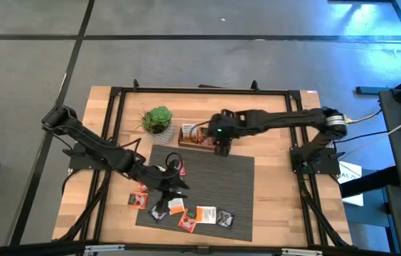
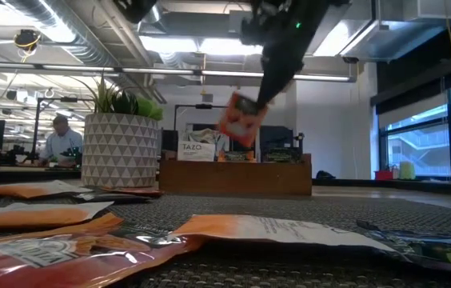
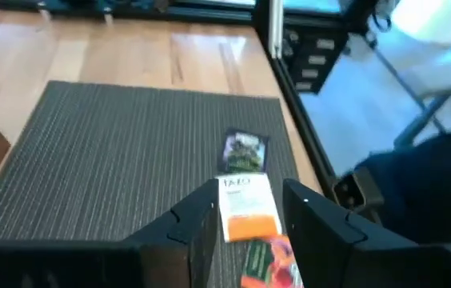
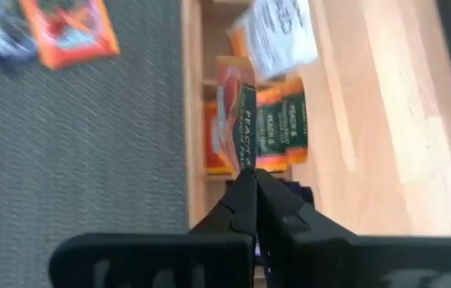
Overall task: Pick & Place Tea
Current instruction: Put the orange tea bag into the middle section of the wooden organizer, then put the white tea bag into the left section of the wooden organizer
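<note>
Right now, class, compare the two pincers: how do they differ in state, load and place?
The right pincer is shut on an orange sachet; the left pincer is open and holds nothing. The right pincer hangs over the wooden tray at the mat's far edge; the left pincer sits high over the loose sachets on the mat. Both are dark and two-fingered.

Dark jointed arms, green light
</note>
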